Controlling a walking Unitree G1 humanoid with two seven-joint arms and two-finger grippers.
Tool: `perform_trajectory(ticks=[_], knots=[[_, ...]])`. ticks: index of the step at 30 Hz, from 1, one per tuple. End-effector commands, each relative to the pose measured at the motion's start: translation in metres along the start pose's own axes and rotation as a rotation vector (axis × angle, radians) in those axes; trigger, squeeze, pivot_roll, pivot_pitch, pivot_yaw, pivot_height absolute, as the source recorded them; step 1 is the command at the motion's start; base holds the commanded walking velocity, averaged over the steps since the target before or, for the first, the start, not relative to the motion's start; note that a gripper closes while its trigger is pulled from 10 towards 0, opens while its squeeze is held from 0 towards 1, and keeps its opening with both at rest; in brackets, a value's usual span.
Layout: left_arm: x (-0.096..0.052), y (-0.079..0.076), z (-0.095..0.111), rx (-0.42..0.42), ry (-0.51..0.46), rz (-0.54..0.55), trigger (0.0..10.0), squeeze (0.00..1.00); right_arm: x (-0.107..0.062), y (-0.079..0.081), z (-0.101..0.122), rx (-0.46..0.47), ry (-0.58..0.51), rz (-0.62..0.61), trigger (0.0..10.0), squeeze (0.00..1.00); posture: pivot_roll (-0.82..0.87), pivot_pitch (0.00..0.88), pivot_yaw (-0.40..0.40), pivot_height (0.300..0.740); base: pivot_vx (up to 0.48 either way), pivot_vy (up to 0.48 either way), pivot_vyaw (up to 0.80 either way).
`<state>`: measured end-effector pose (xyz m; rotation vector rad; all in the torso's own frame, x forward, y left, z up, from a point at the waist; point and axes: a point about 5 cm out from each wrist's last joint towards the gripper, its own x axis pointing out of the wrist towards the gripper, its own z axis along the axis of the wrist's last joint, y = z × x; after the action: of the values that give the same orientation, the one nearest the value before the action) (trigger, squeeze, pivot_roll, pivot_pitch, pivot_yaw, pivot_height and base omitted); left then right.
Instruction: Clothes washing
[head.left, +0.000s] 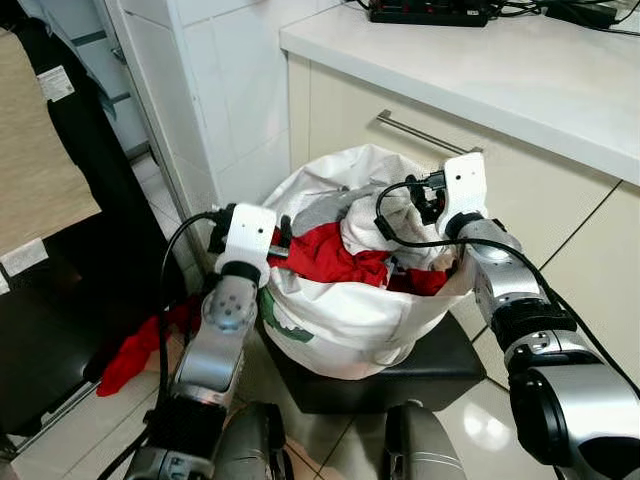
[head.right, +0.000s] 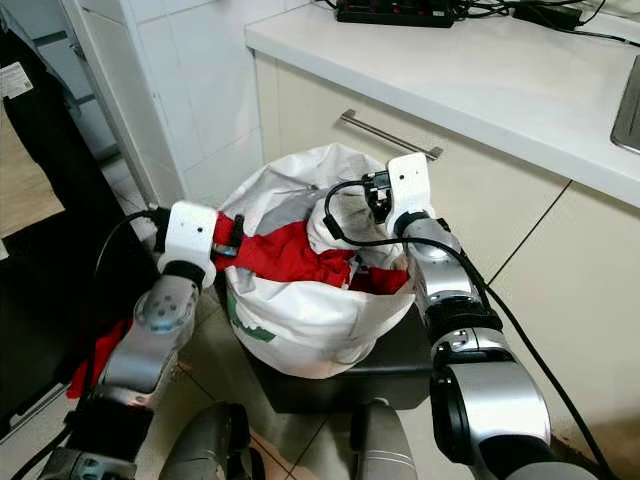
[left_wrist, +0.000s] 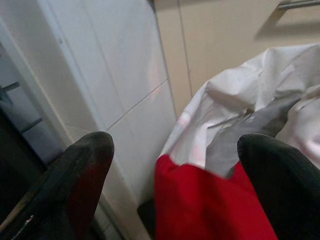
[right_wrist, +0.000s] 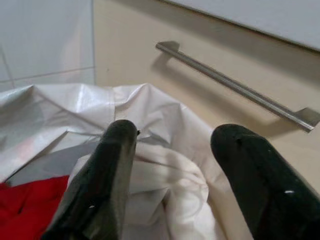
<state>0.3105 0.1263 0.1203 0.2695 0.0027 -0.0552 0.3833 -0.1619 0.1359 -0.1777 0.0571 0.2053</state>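
White wall tiles (head.left: 230, 90) and cream cabinet fronts (head.left: 560, 250) were seen beside and below a pale counter (head.left: 480, 70), its far end cut off. A white laundry bag (head.left: 350, 320) was set on a dark stool (head.left: 420, 375), largely hidden beneath it. Red (head.left: 325, 255), grey and white clothes were heaped inside; more red cloth (head.left: 130, 355) was half hidden on the floor. The left gripper (left_wrist: 172, 180) was held parted at the bag's rim, the right gripper (right_wrist: 172, 170) spread above the white cloth, neither gripping anything.
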Motion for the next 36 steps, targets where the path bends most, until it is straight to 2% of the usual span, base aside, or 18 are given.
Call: perform_trajectory(ticks=[1,8,10,11,12,14,17,20,21,22,25,26,30,36], knots=[[-0.003,0.002,0.003,0.009,-0.008,0.002,10.0,0.00,0.003,0.001,0.006,-0.019,-0.010,0.004,10.0,1.00,-0.05,0.000,0.020,0.663,0.000,0.000,0.00],[-0.023,0.008,-0.005,0.024,0.027,0.005,10.0,0.00,0.004,-0.002,0.002,-0.065,0.031,-0.005,10.0,1.00,-0.01,0.000,0.022,0.663,0.000,0.000,0.00],[-0.034,0.012,-0.007,0.028,0.044,0.019,10.0,0.00,0.003,-0.008,-0.003,-0.091,0.060,-0.044,10.0,1.00,0.02,0.013,0.020,0.663,0.000,0.000,0.00],[-0.042,0.014,-0.008,0.026,0.053,0.023,10.0,0.00,0.002,-0.010,-0.005,-0.114,0.078,-0.066,10.0,1.00,0.04,0.054,0.028,0.663,0.000,0.000,0.00],[-0.042,0.014,-0.008,0.026,0.053,0.023,10.0,0.00,0.002,-0.010,-0.005,-0.114,0.078,-0.066,10.0,1.00,0.04,0.054,0.028,0.663,0.000,0.000,0.00],[-0.057,0.017,-0.007,0.031,0.064,0.020,10.0,0.00,0.001,-0.012,-0.011,-0.155,0.117,-0.085,10.0,1.00,0.05,0.087,0.037,0.663,0.000,0.000,0.00],[-0.076,0.019,-0.005,0.044,0.074,0.003,10.0,0.00,-0.001,-0.015,-0.017,-0.322,0.173,-0.118,10.0,1.00,0.07,0.149,0.047,0.663,0.000,0.000,0.00],[-0.081,0.019,-0.004,0.051,0.078,-0.003,10.0,0.00,-0.001,-0.016,-0.018,-0.366,0.191,-0.125,10.0,1.00,0.07,0.149,0.047,0.663,0.000,0.000,0.00],[-0.086,0.019,-0.005,0.055,0.090,-0.002,10.0,0.00,-0.001,-0.015,-0.020,-0.377,0.205,-0.121,10.0,0.00,0.09,0.179,0.048,0.663,0.000,0.000,0.00],[-0.086,0.019,-0.005,0.055,0.090,-0.002,10.0,0.00,-0.001,-0.015,-0.020,-0.377,0.205,-0.121,10.0,0.00,0.09,0.179,0.048,0.663,0.000,0.000,0.00],[-0.103,0.023,-0.005,0.060,0.123,0.006,10.0,0.00,-0.004,-0.010,-0.030,-0.391,0.252,-0.108,10.0,0.00,0.11,0.227,0.047,0.663,0.000,0.000,0.00],[-0.103,0.023,-0.005,0.060,0.123,0.006,10.0,0.00,-0.004,-0.010,-0.030,-0.391,0.252,-0.108,10.0,0.00,0.11,0.227,0.047,0.663,0.000,0.000,0.00],[-0.119,0.025,-0.004,0.062,0.161,0.003,10.0,0.00,-0.007,-0.007,-0.040,-0.386,0.284,-0.102,10.0,0.00,0.12,0.282,0.058,0.663,0.000,0.000,0.00],[-0.128,0.027,-0.002,0.064,0.186,-0.003,10.0,0.00,-0.011,-0.009,-0.045,-0.394,0.303,-0.119,10.0,0.00,0.13,0.309,0.069,0.663,0.000,0.000,0.00]])
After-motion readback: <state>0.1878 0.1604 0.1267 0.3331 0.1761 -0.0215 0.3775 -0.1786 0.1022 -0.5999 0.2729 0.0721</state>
